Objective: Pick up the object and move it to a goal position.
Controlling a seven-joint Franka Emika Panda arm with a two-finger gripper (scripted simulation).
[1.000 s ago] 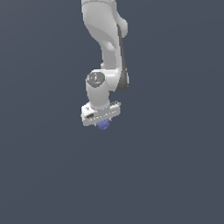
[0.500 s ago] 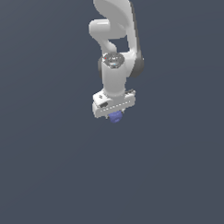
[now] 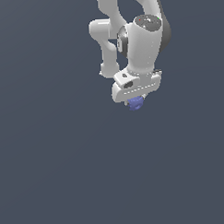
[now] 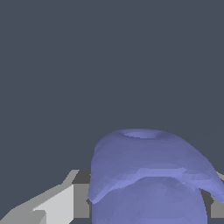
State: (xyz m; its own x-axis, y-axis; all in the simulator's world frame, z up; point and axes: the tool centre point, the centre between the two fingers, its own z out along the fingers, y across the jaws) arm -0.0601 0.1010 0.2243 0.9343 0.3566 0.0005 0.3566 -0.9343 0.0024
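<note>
The object (image 3: pixel 135 103) is a small blue-purple lumpy blob that hangs just under the white gripper block in the exterior view. My gripper (image 3: pixel 136 101) is shut on the object, and the fingers are mostly hidden behind the block and the blob. In the wrist view the object (image 4: pixel 148 175) fills much of the picture, with a grey finger (image 4: pixel 57 203) showing on one side and a sliver of the other finger (image 4: pixel 214 205) on the opposite side. The white arm (image 3: pixel 140 39) reaches down from above.
Plain dark grey-blue background surrounds the arm in both views. No other objects, containers or edges show.
The arm has swung toward the exterior view's right and upward with the object held, and it now appears larger and closer to the camera.
</note>
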